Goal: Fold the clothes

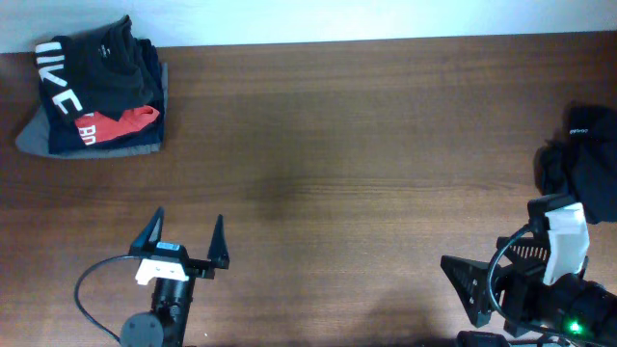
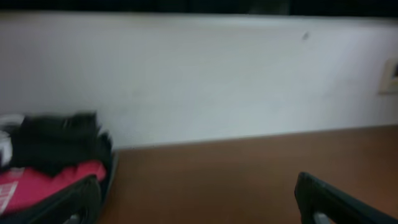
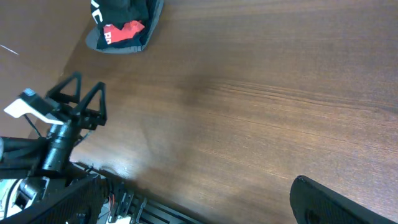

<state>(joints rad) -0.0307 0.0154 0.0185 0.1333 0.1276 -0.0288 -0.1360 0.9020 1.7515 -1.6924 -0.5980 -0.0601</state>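
A stack of dark clothes [image 1: 96, 67] lies at the table's far left corner, with a black shirt with white lettering on top, a red shirt [image 1: 125, 122] tucked in, and a grey garment beneath. It also shows in the left wrist view [image 2: 59, 142] and the right wrist view [image 3: 121, 15]. Another dark garment [image 1: 588, 164] with a small white tag lies bunched at the right edge. My left gripper [image 1: 186, 241] is open and empty near the front left, facing the back wall. My right gripper [image 1: 465, 308] is open and empty at the front right [image 3: 193, 211].
The brown wooden table [image 1: 337, 145] stretches between the stack and the right-hand garment. A white wall [image 2: 217, 74] runs behind the table's far edge. My left arm [image 3: 68, 118] and its cables show in the right wrist view by the front edge.
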